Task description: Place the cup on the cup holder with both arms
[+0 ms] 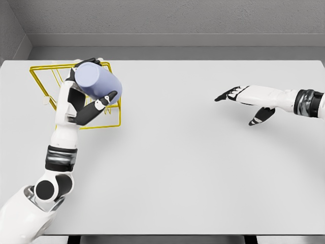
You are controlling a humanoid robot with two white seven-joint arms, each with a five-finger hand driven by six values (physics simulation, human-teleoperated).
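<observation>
Lavender cup [95, 80] tilted over yellow wire cup holder [43, 81], worktop [177, 168] far-left corner, pinched sidewall by left hand [89, 99] fingers. Right hand [244, 99] spread, idle, right edge. Likely light, rigid, smooth; slip risk.

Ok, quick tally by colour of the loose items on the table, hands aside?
Lavender: 1, the cup, held in the left hand.
Yellow: 1, the wire cup holder.
Total: 2. The right hand holds nothing.
</observation>
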